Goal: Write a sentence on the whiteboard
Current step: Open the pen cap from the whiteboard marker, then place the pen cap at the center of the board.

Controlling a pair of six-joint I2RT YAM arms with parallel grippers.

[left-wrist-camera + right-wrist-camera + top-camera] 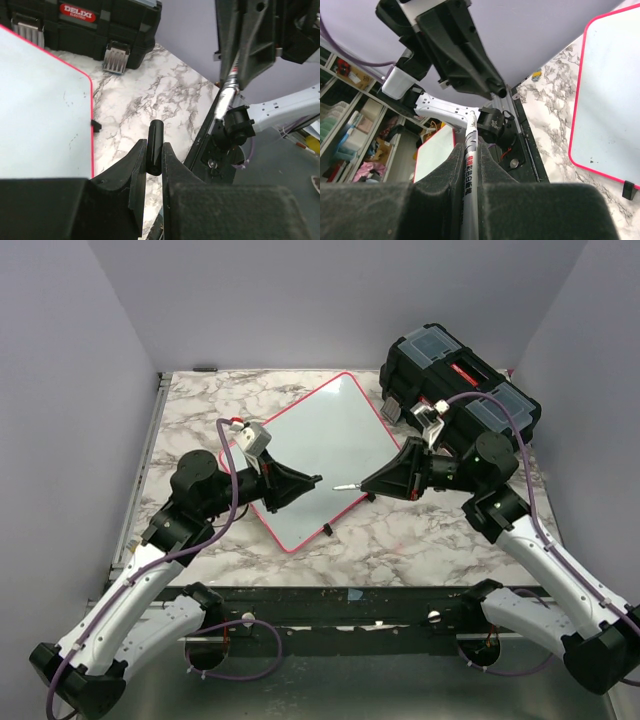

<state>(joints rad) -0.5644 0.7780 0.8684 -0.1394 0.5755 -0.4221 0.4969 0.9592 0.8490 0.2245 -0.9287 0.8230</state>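
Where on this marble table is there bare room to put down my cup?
Two patches: the far left corner of the table, between the whiteboard and the left rim, and the near strip in front of the whiteboard's near corner. Crowded: the far right, with the black toolbox, and the middle, where the left tool and right tool nearly meet.

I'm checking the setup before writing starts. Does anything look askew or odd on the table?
The whiteboard lies turned diagonally on the marble table, not square to its edges, one corner pointing toward the arms. It shows only a few dark specks, no lettering. Nothing looks spilled or broken.
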